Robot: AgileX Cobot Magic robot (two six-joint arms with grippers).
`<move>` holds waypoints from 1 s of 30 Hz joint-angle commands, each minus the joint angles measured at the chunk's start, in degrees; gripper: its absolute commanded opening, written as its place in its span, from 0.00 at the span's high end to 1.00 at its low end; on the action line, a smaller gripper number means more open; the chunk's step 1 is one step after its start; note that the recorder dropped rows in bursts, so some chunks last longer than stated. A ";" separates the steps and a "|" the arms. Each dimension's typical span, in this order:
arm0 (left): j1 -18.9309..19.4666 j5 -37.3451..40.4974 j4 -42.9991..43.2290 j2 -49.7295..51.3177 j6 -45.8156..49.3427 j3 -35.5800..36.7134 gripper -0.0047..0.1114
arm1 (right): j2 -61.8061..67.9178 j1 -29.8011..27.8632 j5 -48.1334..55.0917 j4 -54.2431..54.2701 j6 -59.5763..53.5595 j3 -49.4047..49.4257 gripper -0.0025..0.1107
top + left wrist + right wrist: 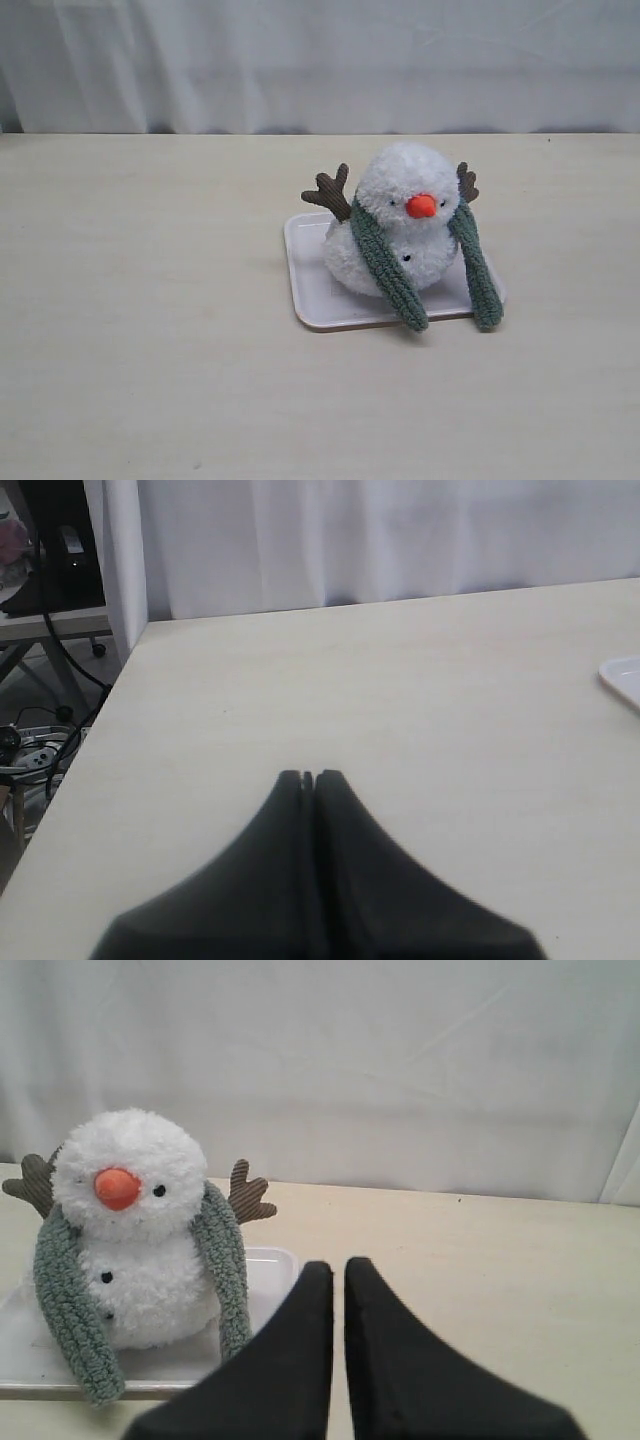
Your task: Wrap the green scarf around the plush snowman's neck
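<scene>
The plush snowman (pixel 400 200) sits upright on a white tray (pixel 312 290), orange nose facing the front. The green scarf (pixel 385 265) is draped behind the snowman's neck (pixel 415 228), and both ends hang down its front to the tray's near rim. Neither gripper shows in the exterior view. In the right wrist view my right gripper (pixel 338 1265) is shut and holds nothing; it is apart from the snowman (pixel 135 1250) and the scarf (pixel 65 1300). My left gripper (pixel 309 776) is shut and holds nothing, over bare table far from the tray.
A pale wooden table (pixel 150 330) carries the tray, with a white curtain (pixel 320 60) behind it. A corner of the tray (pixel 625 678) shows in the left wrist view. Past the table's edge there are cables and a stand (pixel 40 730).
</scene>
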 commanded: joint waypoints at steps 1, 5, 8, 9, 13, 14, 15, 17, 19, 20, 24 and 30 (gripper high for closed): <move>-0.14 -0.69 -0.38 -0.12 0.04 0.09 0.96 | -0.22 -0.37 1.70 0.25 0.36 0.21 0.94; -0.14 -0.69 -0.38 -0.12 0.04 0.09 0.96 | -0.22 -0.37 5.52 1.15 0.36 0.21 0.94; -0.14 -0.69 -0.38 -0.12 0.04 0.09 0.96 | -0.22 -0.37 9.99 1.36 0.36 0.21 0.94; -0.14 -0.69 -0.38 -0.12 0.04 0.09 0.96 | -0.22 -0.37 10.28 1.36 0.36 0.21 0.94; -0.14 -0.69 -0.38 -0.12 0.04 0.09 0.96 | -0.22 -0.37 10.52 1.36 0.36 0.21 0.94; -0.14 -0.69 -0.38 -0.12 0.04 0.09 0.96 | -0.22 -0.37 10.95 1.36 0.36 0.21 0.94; -0.14 -0.69 -0.38 -0.12 0.04 0.09 0.96 | -0.22 -0.37 11.05 1.36 0.36 0.21 0.94; -0.14 -0.69 -0.38 -0.12 0.04 0.09 0.96 | -0.22 -0.37 11.05 1.36 0.36 0.21 0.94; -0.14 -0.69 -0.38 -0.12 0.04 0.09 0.96 | -0.22 -0.37 11.05 1.36 0.36 0.21 0.94; -0.14 -0.69 -0.38 -0.12 0.04 0.09 0.96 | -0.22 -0.37 11.05 1.36 0.36 0.21 0.94; -0.14 -0.69 -0.38 -0.12 0.04 0.09 0.96 | -0.22 -0.37 11.05 1.36 0.26 0.21 0.94; -0.14 -0.69 -0.38 -0.12 0.04 0.09 0.96 | -0.22 -2.36 11.05 1.36 0.26 0.21 0.94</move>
